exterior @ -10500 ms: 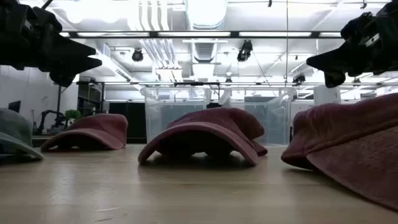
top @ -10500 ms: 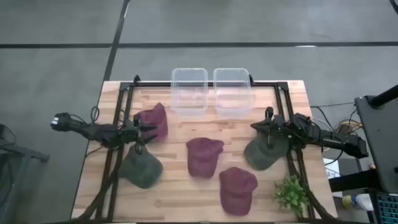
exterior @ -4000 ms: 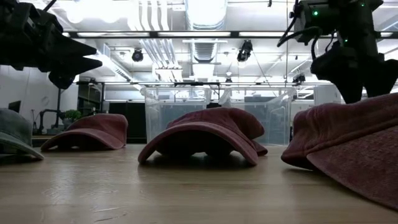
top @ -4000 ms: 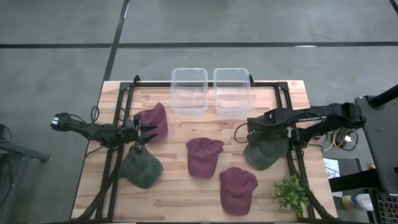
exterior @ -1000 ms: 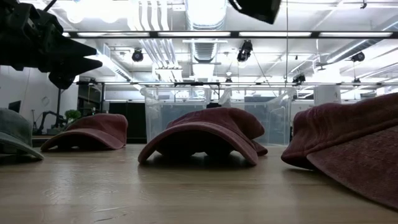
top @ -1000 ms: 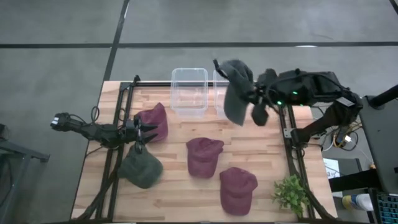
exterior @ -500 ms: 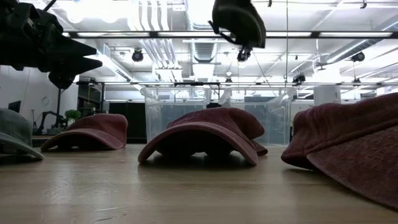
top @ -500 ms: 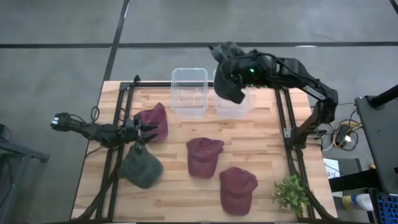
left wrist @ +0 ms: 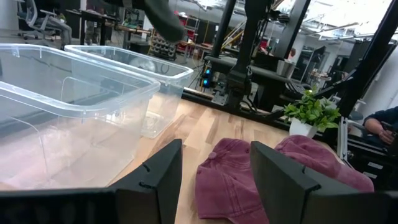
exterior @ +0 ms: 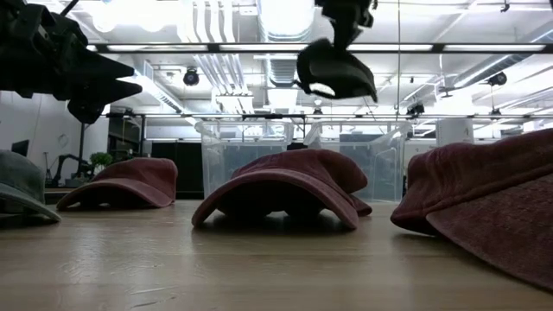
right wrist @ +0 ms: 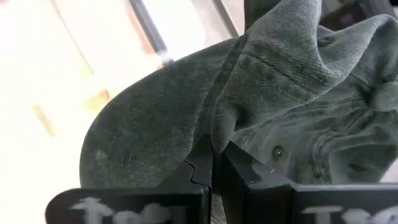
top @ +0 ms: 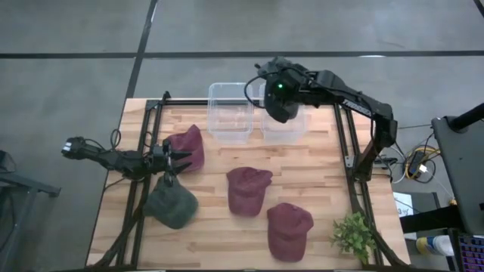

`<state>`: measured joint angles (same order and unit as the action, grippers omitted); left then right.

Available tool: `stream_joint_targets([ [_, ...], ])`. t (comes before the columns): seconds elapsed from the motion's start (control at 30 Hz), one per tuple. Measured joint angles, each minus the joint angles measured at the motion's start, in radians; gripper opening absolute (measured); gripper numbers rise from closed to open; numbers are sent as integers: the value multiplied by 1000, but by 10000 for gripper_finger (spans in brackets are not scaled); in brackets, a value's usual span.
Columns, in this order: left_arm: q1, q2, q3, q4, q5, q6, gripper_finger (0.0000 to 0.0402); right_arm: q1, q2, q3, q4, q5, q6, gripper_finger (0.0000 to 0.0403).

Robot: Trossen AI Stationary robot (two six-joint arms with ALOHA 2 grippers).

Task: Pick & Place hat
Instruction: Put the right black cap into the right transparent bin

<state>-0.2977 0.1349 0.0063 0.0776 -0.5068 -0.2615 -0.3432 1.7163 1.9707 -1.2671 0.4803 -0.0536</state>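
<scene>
A grey-green hat hangs in the air over the right one of two clear bins at the table's far edge. My right gripper is shut on it; in the low view the hat shows high above the bins. My left gripper stands open and level at the table's left, beside a maroon hat that lies on the wood. In the left wrist view, nothing lies between the fingers of my left gripper. My right gripper pinches a fold of the hat's cloth between its two fingers, where the brim meets the crown. The fingers slant down from above. The hat is lifted clear and hangs crumpled off the fingertips, above the right bin.
A green hat lies near the table's left, and two maroon hats lie in the middle and toward the near edge. The left clear bin stands beside the right one. A small plant stands at the near right corner.
My right gripper has swung with the hat toward the table's left and far edge and risen, tipping to point more downward. The hat, lifted clear, now hangs over the right bin and higher than before.
</scene>
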Motion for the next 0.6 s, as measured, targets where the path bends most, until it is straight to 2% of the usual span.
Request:
stream_joint_targets([
  [0.37, 0, 0, 0, -1, 0, 0, 181, -4, -11, -282, 212, 40, -48, 8],
  [0.47, 0, 0, 0, -1, 0, -5, 181, -11, -11, -336, 226, 90, -50, 8],
  [0.6, 0, 0, 0, -1, 0, -7, 181, -21, -12, -381, 229, 95, -28, 8],
])
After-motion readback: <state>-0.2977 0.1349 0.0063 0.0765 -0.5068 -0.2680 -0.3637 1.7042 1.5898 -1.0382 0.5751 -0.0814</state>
